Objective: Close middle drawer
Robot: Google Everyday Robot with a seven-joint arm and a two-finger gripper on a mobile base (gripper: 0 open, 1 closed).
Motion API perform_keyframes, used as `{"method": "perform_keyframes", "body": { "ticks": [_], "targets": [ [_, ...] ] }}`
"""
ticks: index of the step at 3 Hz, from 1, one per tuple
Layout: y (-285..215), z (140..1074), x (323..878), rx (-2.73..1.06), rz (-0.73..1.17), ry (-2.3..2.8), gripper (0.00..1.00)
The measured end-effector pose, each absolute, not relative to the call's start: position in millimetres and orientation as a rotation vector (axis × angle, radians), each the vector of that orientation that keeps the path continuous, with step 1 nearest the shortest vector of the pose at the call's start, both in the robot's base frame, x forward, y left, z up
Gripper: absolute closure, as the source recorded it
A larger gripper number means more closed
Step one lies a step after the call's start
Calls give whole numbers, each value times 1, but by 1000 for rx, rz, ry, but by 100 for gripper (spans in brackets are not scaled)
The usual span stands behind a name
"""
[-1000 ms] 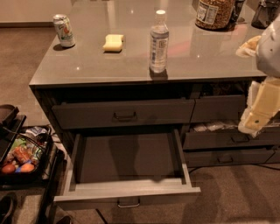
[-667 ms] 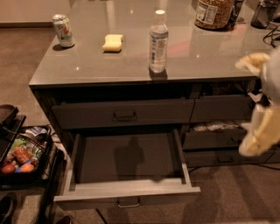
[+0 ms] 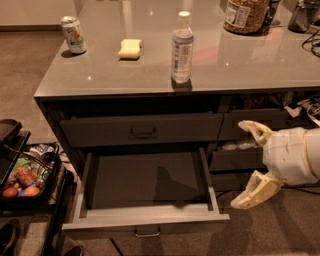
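The middle drawer [image 3: 145, 220] is pulled far out below the counter, its deep plain box empty, with a small metal pull [image 3: 147, 233] at the centre of its front. The taller top drawer [image 3: 142, 131] above it is shut. My gripper [image 3: 252, 165], cream-coloured, hangs at the right, level with the open drawer and just right of its right side wall. Its two fingers [image 3: 256, 131] are spread wide apart and hold nothing.
On the grey counter [image 3: 250, 65] stand a soda can [image 3: 73, 34], a yellow sponge [image 3: 130, 48], a water bottle [image 3: 182, 48] and a large jar [image 3: 245, 15]. A black cart [image 3: 25, 175] with snacks stands at the left. Smaller drawers [image 3: 235, 157] sit at the right.
My gripper has moved down and to the left, from beside the counter's right edge to the level of the open drawer. The drawer has not moved.
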State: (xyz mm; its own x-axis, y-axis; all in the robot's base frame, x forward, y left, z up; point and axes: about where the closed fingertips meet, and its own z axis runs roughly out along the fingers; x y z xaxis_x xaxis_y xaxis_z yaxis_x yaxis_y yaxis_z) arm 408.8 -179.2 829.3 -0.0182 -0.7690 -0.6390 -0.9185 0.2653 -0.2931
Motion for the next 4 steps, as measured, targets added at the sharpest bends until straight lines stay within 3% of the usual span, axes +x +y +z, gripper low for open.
{"method": "perform_keyframes", "body": {
  "ticks": [3, 4],
  "targets": [
    [-159, 805, 419, -1573, 331, 1739, 0],
    [-163, 738, 418, -1656, 329, 1830, 0]
  ]
}}
